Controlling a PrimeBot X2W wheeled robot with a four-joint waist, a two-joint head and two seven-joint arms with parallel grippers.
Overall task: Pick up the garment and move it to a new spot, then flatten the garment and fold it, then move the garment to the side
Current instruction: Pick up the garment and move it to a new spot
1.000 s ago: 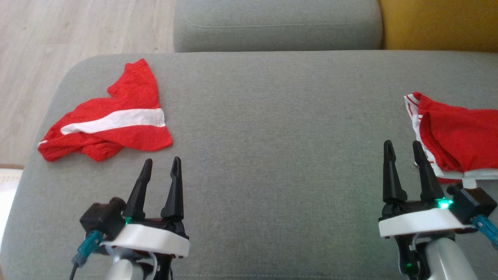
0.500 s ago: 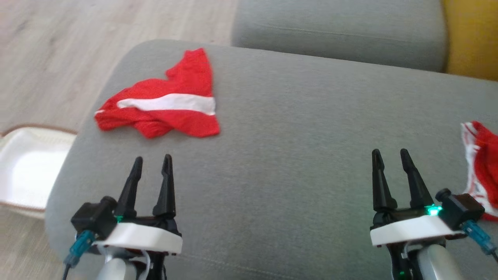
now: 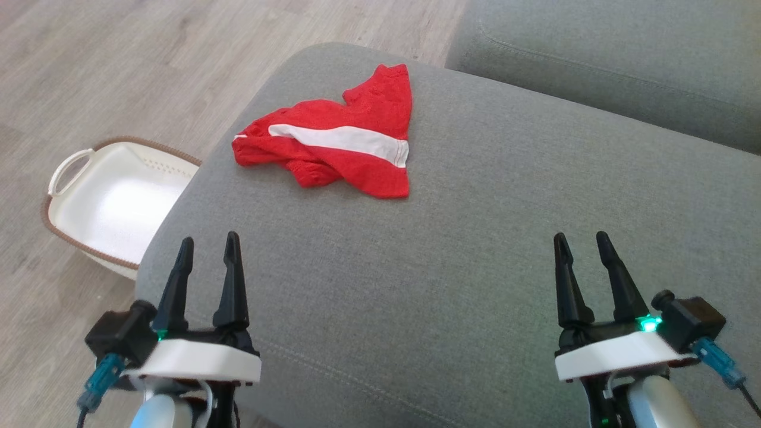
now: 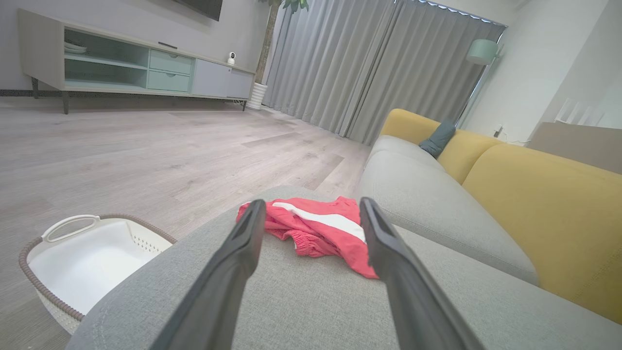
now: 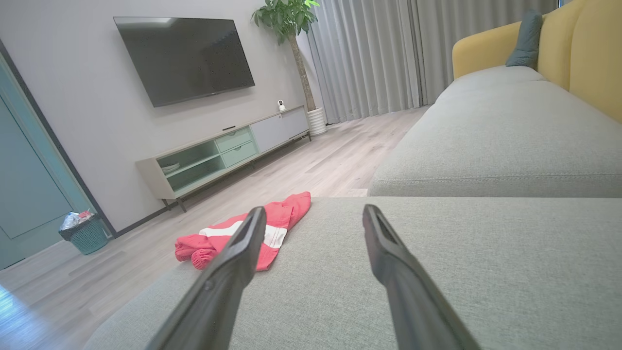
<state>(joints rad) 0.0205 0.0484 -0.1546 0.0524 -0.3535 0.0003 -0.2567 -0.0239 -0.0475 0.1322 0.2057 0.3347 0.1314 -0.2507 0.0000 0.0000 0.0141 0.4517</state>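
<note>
- The garment (image 3: 333,148) is red with one broad white stripe across it. The fabric looks like a fine sporty mesh. It's crumpled in a loose, roughly triangular heap, with one pointed corner sticking out toward the far side.
- In the left wrist view you can see a gathered, elastic-looking hem bunched up on its near side.
- It lies on the far-left part of the grey sofa cushion (image 3: 446,285), close to the cushion's rounded corner. It's ahead of the left gripper (image 3: 209,239) and well apart from both grippers.
- The cushion is a tight grey weave, soft and puffy, with rounded edges and a stitched seam along its near side. A second grey seat cushion (image 3: 624,77) sits beyond it, and the backrest (image 4: 534,194) is mustard-yellow fabric.
- The left gripper's two fingers are spread apart with nothing between them. They're matte black and taper to points, rising from a smooth white housing with a small green light.
- The right gripper (image 3: 580,235) is the same: jaws wide apart, holding nothing, over bare cushion at the lower right.
- A teal plug hangs off the outer side of each wrist.
- On the floor just beside the cushion's left edge is a laundry basket (image 3: 113,205). It's smooth white plastic with a perforated wall, a loop handle and a brown braided rim.
- The floor (image 3: 119,71) is pale, grey-toned wood-look planks.
- Further back are pleated grey curtains (image 4: 364,68) and a flat black TV (image 5: 184,58) on the wall.
</note>
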